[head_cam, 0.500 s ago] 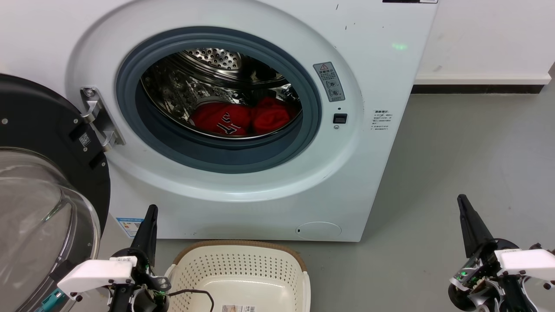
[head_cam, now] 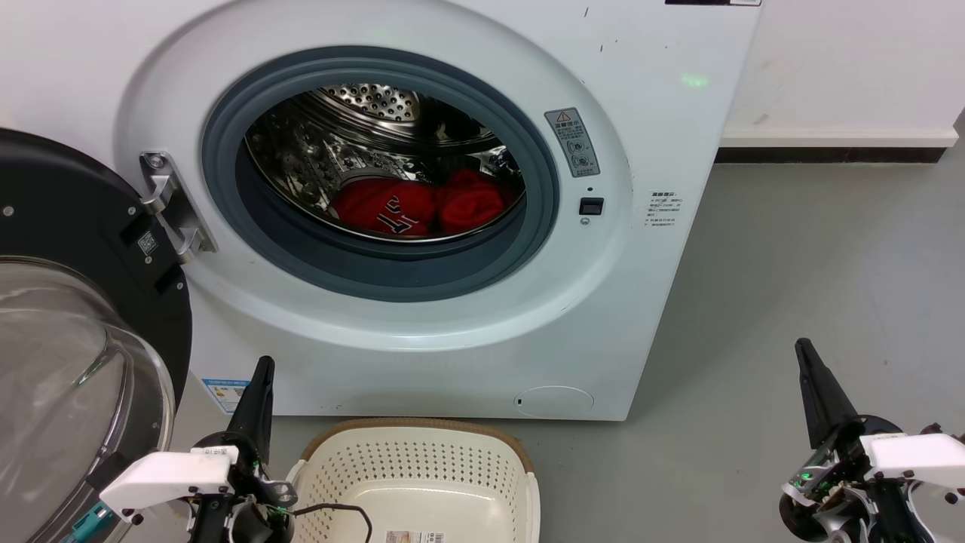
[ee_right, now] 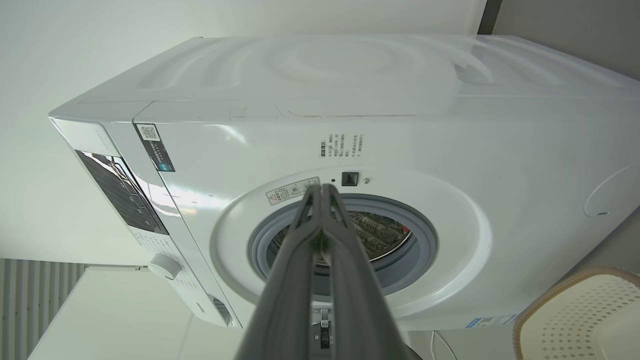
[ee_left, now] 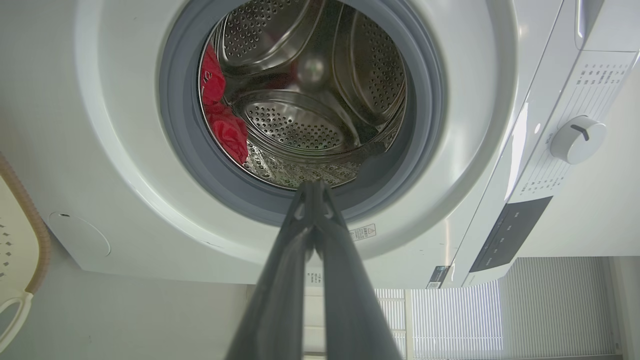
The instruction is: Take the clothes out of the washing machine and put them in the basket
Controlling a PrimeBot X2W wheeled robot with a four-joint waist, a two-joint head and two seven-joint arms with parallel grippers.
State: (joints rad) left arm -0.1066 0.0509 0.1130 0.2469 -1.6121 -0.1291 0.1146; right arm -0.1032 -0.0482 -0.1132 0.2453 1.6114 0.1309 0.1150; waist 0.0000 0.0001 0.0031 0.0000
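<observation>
Floor: smooth matte grey. Wall: white, faintly marked, with a white ledge above a black skirting strip. Pale ribbed blind in the left wrist view. Lighting even and diffuse.

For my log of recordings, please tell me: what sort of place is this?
Probably a laundry corner in a plain room: a washing machine with its door open, a basket before it, a grey floor.

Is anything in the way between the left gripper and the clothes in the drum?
Nothing visible blocks it. The door is swung open to the left, clear of the opening. The clothes lie low in the drum behind the grey door ring, whose lower lip the left gripper must reach over.
</observation>
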